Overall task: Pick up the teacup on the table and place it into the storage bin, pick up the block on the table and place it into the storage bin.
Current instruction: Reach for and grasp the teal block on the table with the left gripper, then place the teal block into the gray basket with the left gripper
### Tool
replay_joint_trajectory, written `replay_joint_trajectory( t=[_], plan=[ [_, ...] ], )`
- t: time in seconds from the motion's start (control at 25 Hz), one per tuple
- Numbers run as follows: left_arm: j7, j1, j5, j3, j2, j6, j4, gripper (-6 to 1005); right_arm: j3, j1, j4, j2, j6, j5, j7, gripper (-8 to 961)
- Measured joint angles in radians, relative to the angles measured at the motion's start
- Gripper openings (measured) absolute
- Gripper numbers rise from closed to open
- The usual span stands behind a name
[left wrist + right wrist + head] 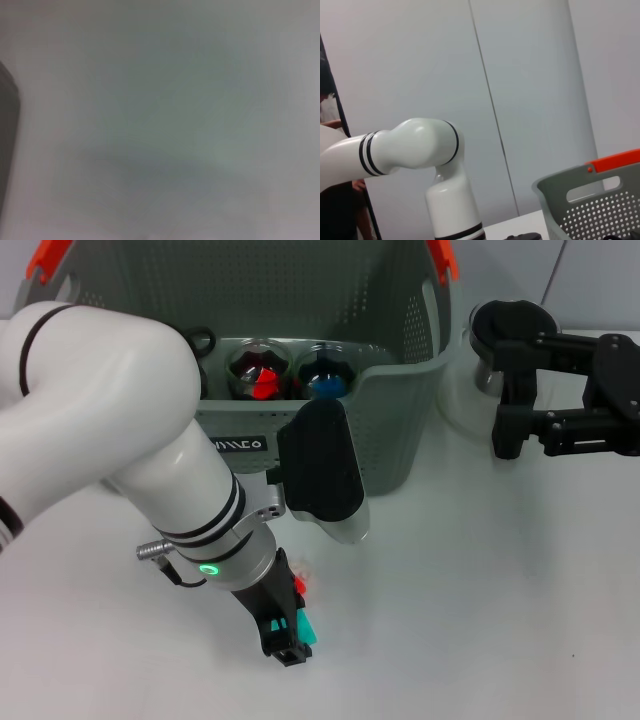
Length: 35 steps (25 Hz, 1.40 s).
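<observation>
The grey perforated storage bin (390, 390) stands at the back of the white table (480, 600); its corner also shows in the right wrist view (600, 205). Two round cups sit inside it, one holding something red (258, 372), one something blue (326, 376). No teacup shows on the table. My left gripper (285, 638) is down at the tabletop near the front, right at a small teal block with a bit of red beside it, which it partly hides. My right gripper (510, 390) hangs open and empty at the right, beside the bin.
A clear glass pitcher with a black lid (505, 320) stands right of the bin, behind my right gripper. My white left arm (150, 440) covers the bin's front left. The left wrist view shows only a blurred pale surface.
</observation>
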Motion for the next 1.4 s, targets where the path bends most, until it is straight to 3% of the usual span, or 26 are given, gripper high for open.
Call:
replay_joint_trajectory(
  t=[0.28,0.44,0.76,1.0,1.08,1.28,1.4],
  plan=[
    [-0.003,0.000,0.012,0.009,0.000,-0.007,0.000,552,0.005,-0.003,0.000,0.001,-0.002,0.001,0.000,927],
    [-0.004,-0.002,0.013,0.009,0.000,0.007,0.005,405,0.012,-0.003,0.000,0.001,-0.002,0.002,0.000,928],
    [-0.012,-0.006,0.013,-0.046,0.005,0.111,0.108,420,0.013,-0.004,0.000,0.002,-0.002,0.008,0.000,928],
    [0.001,0.002,-0.025,-0.273,0.007,0.274,0.306,431,0.013,-0.004,0.000,0.002,-0.002,0.009,0.000,927],
    [0.012,-0.005,-0.062,-0.387,0.009,0.315,0.347,435,0.013,-0.004,0.001,0.001,-0.002,0.009,0.000,927],
    [0.042,-0.058,-0.196,-0.676,0.020,0.408,0.367,444,0.013,-0.002,0.003,0.001,-0.015,0.011,0.010,928],
    [0.047,-0.097,-0.273,-0.822,0.046,0.424,0.341,450,0.013,0.006,0.003,-0.003,-0.031,0.012,0.015,928]
  ],
)
